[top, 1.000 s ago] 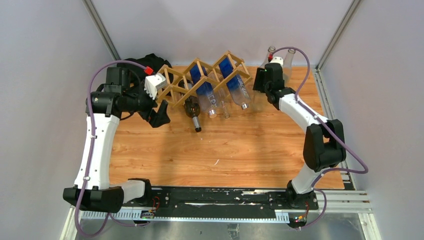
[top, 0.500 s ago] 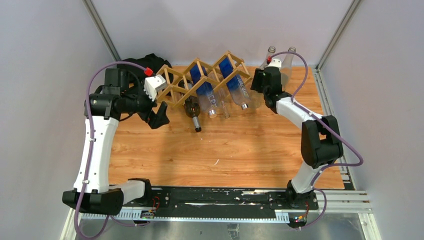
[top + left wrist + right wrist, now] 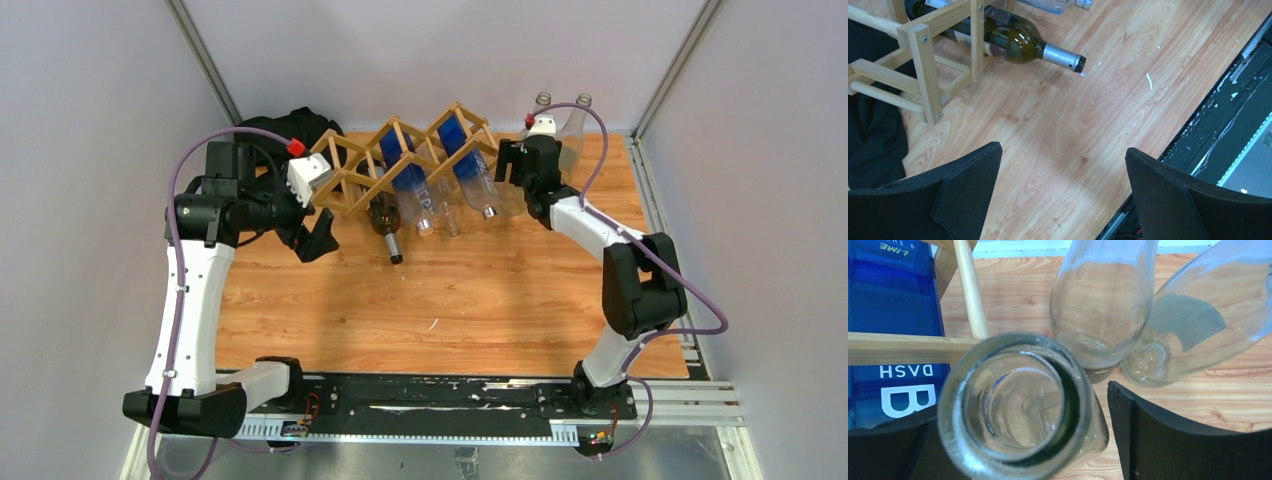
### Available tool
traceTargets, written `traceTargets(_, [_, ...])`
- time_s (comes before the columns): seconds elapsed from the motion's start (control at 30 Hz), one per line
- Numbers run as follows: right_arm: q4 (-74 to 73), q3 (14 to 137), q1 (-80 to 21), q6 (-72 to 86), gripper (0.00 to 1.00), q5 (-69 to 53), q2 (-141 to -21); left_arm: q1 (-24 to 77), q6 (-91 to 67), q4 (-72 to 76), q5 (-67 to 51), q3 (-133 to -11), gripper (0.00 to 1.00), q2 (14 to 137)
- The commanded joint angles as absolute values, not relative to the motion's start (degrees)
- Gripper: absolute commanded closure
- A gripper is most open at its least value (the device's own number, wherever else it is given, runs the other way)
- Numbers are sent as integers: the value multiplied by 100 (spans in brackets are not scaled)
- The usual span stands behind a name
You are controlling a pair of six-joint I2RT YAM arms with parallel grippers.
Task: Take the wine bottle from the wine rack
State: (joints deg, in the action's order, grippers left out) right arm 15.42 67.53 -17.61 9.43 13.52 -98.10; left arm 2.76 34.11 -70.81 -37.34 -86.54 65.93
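Note:
The light wooden wine rack point(image 3: 372, 172) stands at the back of the table. A dark green wine bottle point(image 3: 385, 222) lies in its lower left cell, neck pointing forward; it also shows in the left wrist view point(image 3: 1013, 42) beside the rack's end point(image 3: 923, 50). My left gripper point(image 3: 318, 238) is open and empty point(image 3: 1063, 165), hovering over bare table left of the bottle's neck. My right gripper point(image 3: 508, 172) is open at the rack's right end. In the right wrist view its jaws point(image 3: 1023, 405) stand around the mouth of an upright clear bottle point(image 3: 1013, 405), with a gap on the right side.
Two blue bottles point(image 3: 408, 180) point(image 3: 470, 168) lie in the rack's upper cells. Two clear bottles point(image 3: 543, 105) point(image 3: 582, 108) stand at the back right corner, and show in the right wrist view point(image 3: 1103, 300) point(image 3: 1208, 310). A black cloth point(image 3: 873, 140) lies left of the rack.
My right gripper has moved a little left and forward, closer to the rack's right end. My left arm has shifted slightly; its gripper stays open.

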Motion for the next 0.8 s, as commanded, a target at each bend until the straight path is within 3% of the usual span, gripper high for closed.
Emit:
traceTargets(0.0, [1530,6599,-1836,835,11,1517,-9410,301,3436,-7102,-3917,-8604,0,6489])
traceTargets(0.23, [1237,6382,-1858,1231,9,1248,-8585,300,3405,-7101,-4035,-8617,0,6413])
traceTargets(0.47, [376,6454,-1959,2218,14,650,-7443,305,3400,-7094,-4079,-8664,0,6431])
traceTargets(0.77, [-915,7022,-3141,2644,13,-71,-7683,301,3362,-7101,-4092,-8710,0,6473])
